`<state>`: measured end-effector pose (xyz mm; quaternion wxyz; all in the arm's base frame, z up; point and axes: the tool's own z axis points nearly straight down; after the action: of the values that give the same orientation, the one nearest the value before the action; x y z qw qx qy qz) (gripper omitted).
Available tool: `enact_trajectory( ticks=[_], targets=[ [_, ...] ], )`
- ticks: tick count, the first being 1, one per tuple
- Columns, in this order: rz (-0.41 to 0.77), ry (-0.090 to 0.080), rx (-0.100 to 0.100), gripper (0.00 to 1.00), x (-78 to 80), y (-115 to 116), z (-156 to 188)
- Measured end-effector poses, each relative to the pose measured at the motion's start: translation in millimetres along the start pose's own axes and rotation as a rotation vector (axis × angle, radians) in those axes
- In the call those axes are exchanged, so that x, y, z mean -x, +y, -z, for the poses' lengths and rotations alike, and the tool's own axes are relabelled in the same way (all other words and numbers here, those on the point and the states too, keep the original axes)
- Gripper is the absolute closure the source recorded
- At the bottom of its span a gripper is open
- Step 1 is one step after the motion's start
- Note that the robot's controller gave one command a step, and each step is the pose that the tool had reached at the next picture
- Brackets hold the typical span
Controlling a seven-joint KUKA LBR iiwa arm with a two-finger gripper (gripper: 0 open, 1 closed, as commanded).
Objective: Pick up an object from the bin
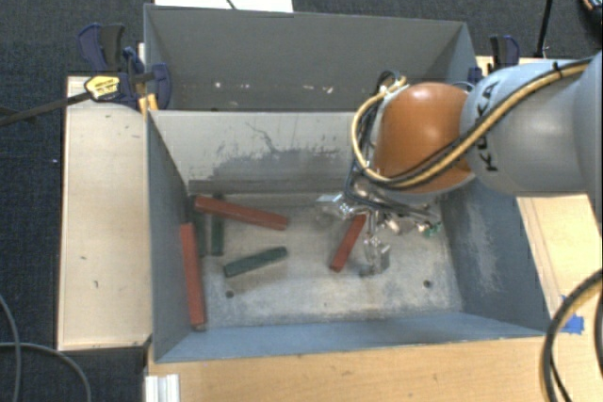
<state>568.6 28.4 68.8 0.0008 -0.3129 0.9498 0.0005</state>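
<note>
The two-finger gripper (pixel 375 248), open or closed I cannot tell, hangs toward three o'clock of the grey metal bin (pixel 283 52), a tilted short red wooden stick (pixel 346 245) just beside it at nine o'clock, a dark green stick (pixel 254 261) farther out at nine.

Grey bin (pixel 301 61), three red-brown sticks (pixel 240 212), two dark green sticks (pixel 254 261), orange wrist cover (pixel 424 132).

1. The red stick (pixel 347 243) is seen as a short, straight bar, dull brick-red.
2. It's laid slanted on the bin floor, far end tipped toward the jaws of the gripper (pixel 375 251).
3. It's found just beside the jaws, on their view-left side.
</note>
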Motion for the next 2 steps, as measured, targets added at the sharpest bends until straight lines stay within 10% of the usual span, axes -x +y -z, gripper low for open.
enact_trajectory(
  ticks=[2],
  targets=[
    [0.258,-0.003,-0.002,0.0,-7.1,6.6,42.1]
  ],
)
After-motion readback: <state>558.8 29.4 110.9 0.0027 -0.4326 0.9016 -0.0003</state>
